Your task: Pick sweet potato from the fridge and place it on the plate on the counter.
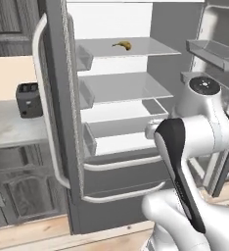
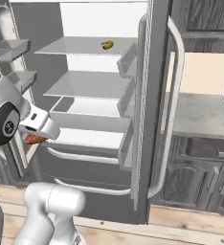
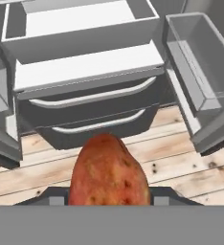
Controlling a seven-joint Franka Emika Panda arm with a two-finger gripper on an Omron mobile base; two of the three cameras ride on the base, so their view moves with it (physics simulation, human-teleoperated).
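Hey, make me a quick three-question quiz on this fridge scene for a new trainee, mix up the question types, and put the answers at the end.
1. True or false: the gripper is shut on the sweet potato.
2. Which shelf of the fridge holds the yellow-brown curved item? A) top B) middle C) bottom
3. Fill in: in the hand view, the floor below the sweet potato is made of ____ planks.

Key: 1 true; 2 A; 3 wooden.
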